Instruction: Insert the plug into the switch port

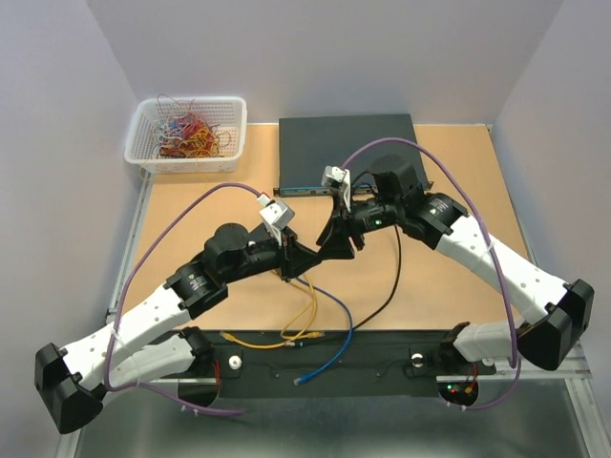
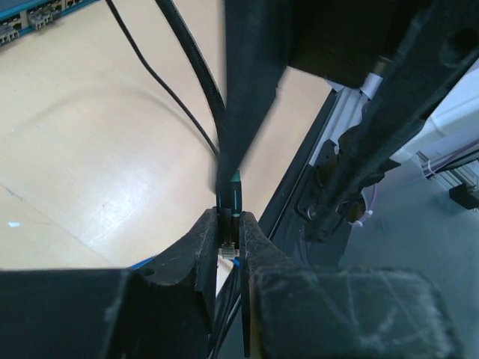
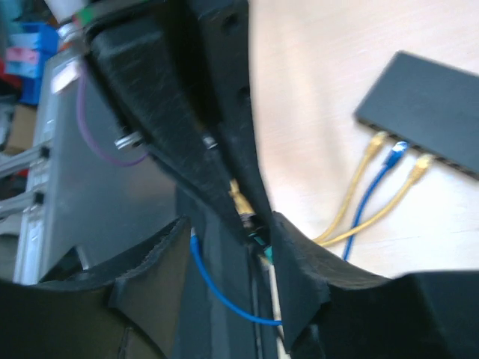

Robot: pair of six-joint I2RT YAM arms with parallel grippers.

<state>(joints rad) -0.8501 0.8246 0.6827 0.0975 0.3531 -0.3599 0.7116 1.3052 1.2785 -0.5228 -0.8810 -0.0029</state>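
Over wooden table (image 2: 90, 149), left jaws pinch plug (image 2: 235, 203) pointing wristward; right jaws spread.

My left fingers (image 2: 179, 277) are matt black plastic, scuffed and grainy. The plug (image 2: 226, 253) between them is clear, glossy plastic. The table (image 2: 90, 149) is pale wood with a smooth, faint sheen. The small black box (image 3: 426, 112) looks matt; the blue cable (image 3: 224, 303) is shiny.
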